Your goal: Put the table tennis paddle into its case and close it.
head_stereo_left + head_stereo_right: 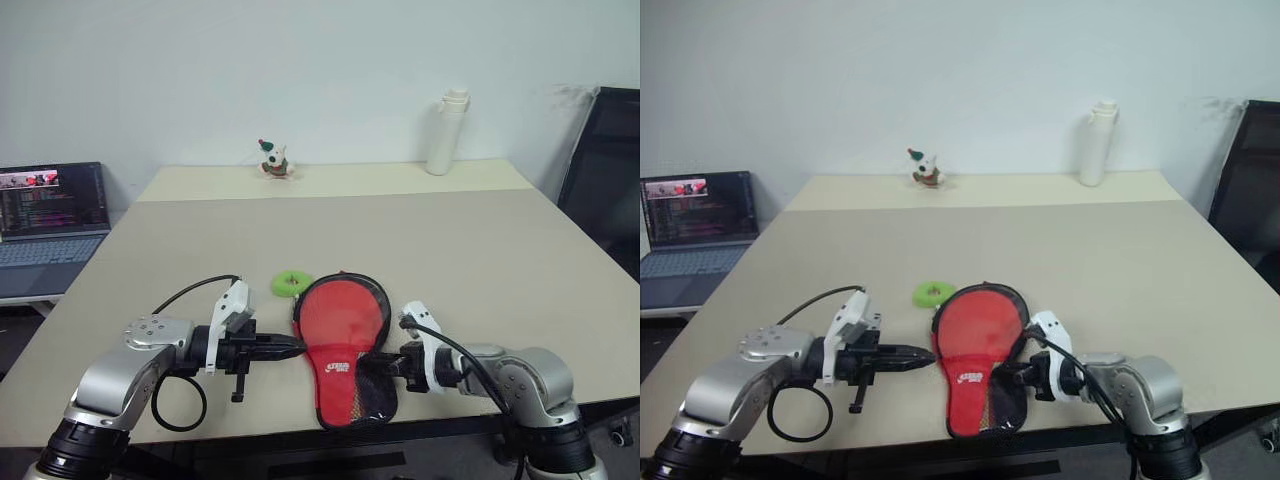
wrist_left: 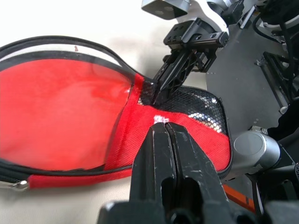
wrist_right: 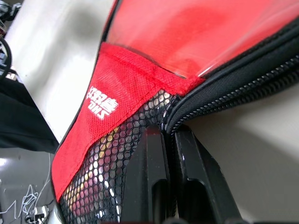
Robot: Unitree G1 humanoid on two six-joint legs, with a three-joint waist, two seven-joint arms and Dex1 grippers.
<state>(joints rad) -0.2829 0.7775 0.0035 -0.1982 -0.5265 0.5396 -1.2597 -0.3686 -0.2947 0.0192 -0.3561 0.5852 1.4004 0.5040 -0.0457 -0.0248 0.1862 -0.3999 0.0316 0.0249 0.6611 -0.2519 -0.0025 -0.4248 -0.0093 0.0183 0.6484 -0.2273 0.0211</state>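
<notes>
Pinching the case (image 1: pixel 345 350) edge at the table's near edge (image 1: pixel 250 425), the right gripper (image 1: pixel 385 366) risks dragging it off; left gripper (image 1: pixel 290 347) is closed, empty.

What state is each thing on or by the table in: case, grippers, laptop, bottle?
case: lying flat, red side with clear window up; zip state unclear
left gripper: shut, tips at the case's side
right gripper: shut on the case's handle-end edge
laptop: open, screen lit
bottle: upright, capped
</notes>
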